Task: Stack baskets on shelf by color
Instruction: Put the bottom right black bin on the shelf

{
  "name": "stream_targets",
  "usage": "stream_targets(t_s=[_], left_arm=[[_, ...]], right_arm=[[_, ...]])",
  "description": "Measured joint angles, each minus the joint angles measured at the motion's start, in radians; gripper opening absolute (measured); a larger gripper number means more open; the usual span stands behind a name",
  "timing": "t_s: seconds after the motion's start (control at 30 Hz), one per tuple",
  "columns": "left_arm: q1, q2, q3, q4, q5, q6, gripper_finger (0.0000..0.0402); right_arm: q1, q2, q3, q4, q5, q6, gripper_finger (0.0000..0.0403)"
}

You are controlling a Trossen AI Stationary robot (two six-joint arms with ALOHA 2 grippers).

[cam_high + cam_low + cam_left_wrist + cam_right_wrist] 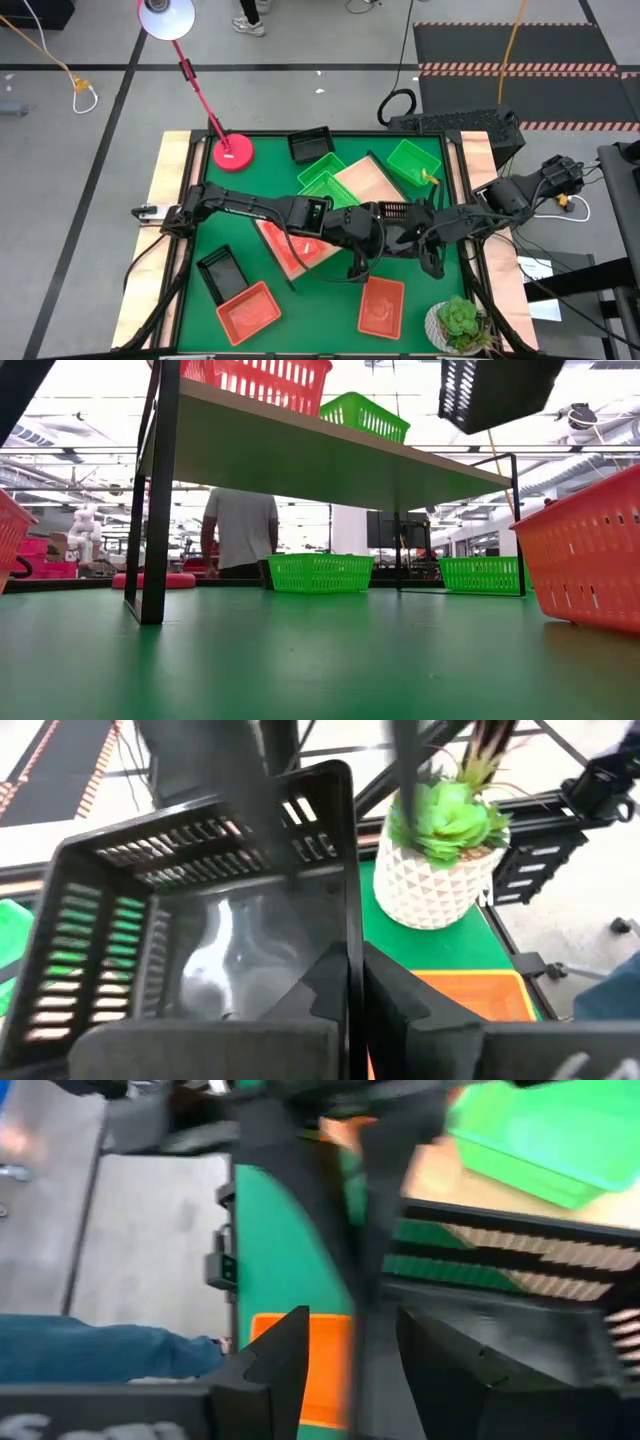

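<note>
Hanging higher than the board of the shelf (300, 455) and just past one end of it, a black basket (495, 390) is clear of the table, with both arms meeting at it. The left gripper (355, 970) has its fingers drawn close together on one perforated wall of this basket, pinching it between them. The right gripper (350, 1340) has its jaws well apart, one finger on each side of another wall of the same basket; blur hides whether either finger touches it.

On top of the shelf sit an orange-red basket (270, 380) and a green basket (365, 415), side by side. Beyond the shelf, two more green ones (320, 572) rest on the green table (300, 660). In front of the shelf lie two further orange-red baskets (380, 305) and a second black one (222, 272). A white plant pot (435, 885) stands near that side too, well apart from the shelf.
</note>
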Motion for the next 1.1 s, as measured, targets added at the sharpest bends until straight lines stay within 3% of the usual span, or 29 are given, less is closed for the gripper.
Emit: stream_targets(t_s=[0.37,0.5,0.67,0.77,1.1], left_arm=[[0.019,0.0,0.0,0.003,-0.006,0.025,0.0013],[0.022,0.001,0.0,0.029,-0.005,0.042,0.0032],[0.023,0.0,0.0,0.029,-0.012,0.029,0.0036],[0.013,-0.009,0.0,0.023,-0.076,-0.006,0.0042],[-0.031,-0.084,0.0,-0.079,-0.348,-0.196,0.0166]], right_arm=[[-0.001,0.009,0.0,-0.11,0.016,-0.021,0.0149],[0.0,0.009,0.0,-0.136,0.017,-0.037,0.011],[0.001,0.011,-0.001,-0.134,0.012,-0.074,0.0023],[-0.001,0.006,-0.001,-0.144,0.012,-0.119,0.0011],[0.0,-0.112,-0.001,-0.139,0.016,-0.247,0.0008]])
